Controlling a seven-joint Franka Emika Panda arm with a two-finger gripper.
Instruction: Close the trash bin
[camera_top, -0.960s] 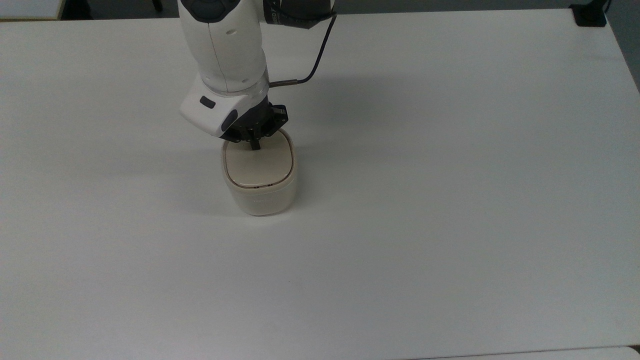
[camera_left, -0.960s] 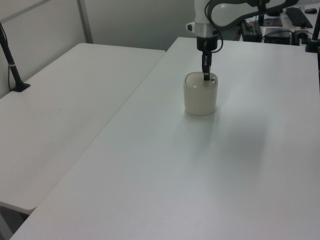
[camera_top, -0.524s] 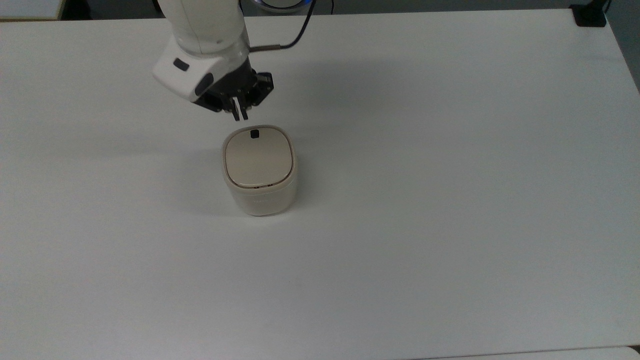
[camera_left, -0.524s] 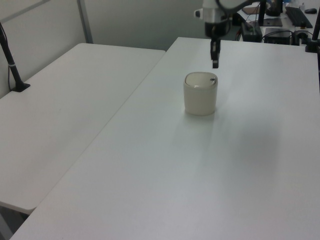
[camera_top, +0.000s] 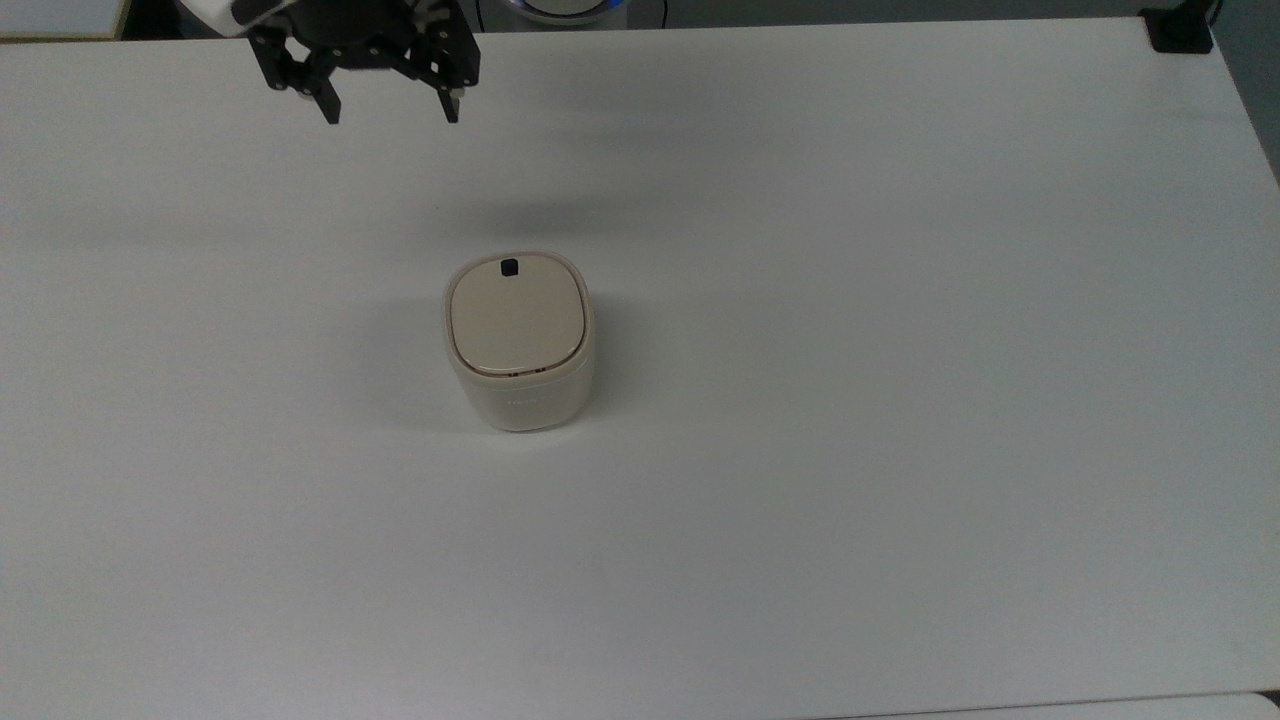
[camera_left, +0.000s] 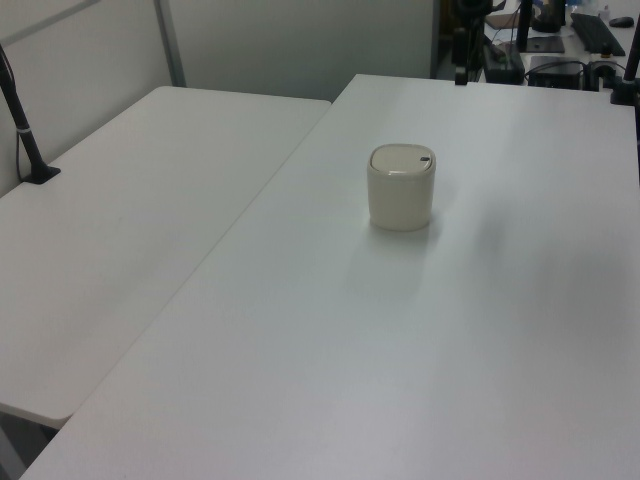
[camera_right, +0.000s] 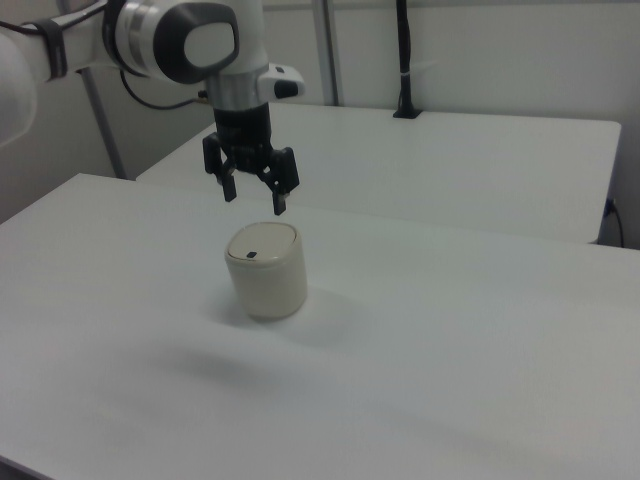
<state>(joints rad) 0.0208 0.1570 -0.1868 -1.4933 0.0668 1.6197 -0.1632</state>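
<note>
My gripper (camera_top: 388, 108) has lifted off the bin (camera_top: 518, 340) and pulled well clear; a second ago its closed tips were pressing on the lid (camera_top: 516, 319), and now the fingers stand spread, holding nothing, high above the table (camera_top: 900, 400). The bin sits where it was, mid-table, lid flat and flush with the rim, black button (camera_top: 508, 267) at its far edge in the top view. I judge the closing done.
</note>
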